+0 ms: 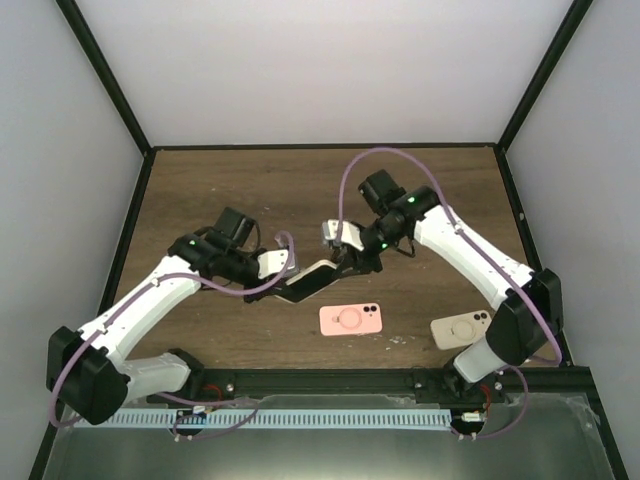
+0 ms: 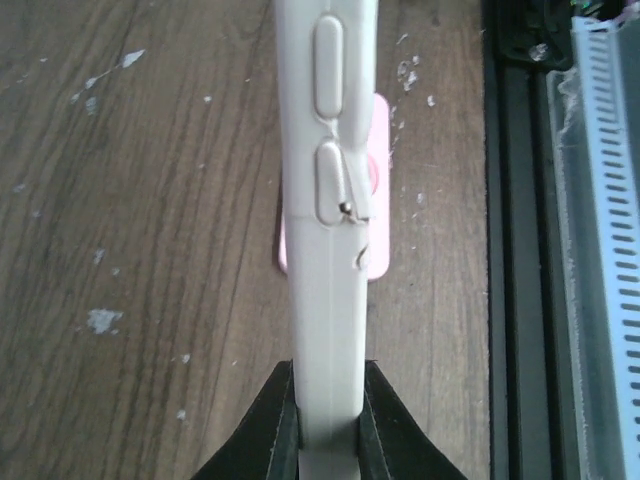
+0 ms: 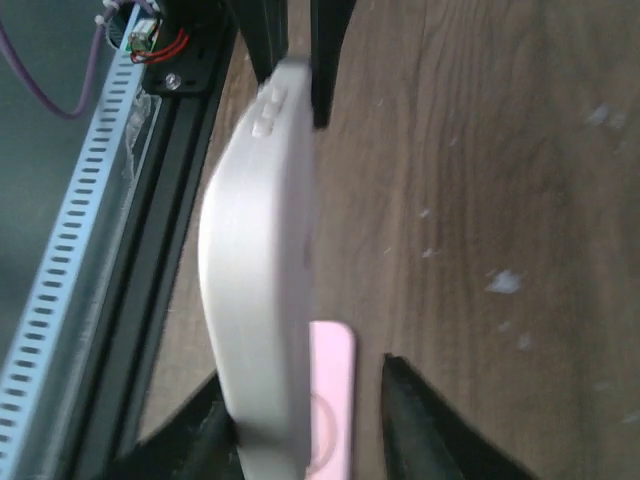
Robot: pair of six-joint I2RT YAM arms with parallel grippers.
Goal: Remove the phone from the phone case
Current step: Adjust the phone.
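- Above the middle of the wooden table, I see the white phone case held off the surface between both arms, its long axis running from 8 o'clock to 2 o'clock in the top view.
- My left gripper is clamped on one end of the case. Both black fingers press its flat faces, and the edge with two side buttons faces the wrist camera.
- My right gripper is spread wide at the other end. The case lies against one finger, with a clear gap to the other, so it has no grip.
- I cannot tell from these views whether the phone sits inside.
- At 5 o'clock from the held case, a pink phone case lies flat on the table, back up.
- Farther toward 4 o'clock, a beige phone case lies by the right arm's base.
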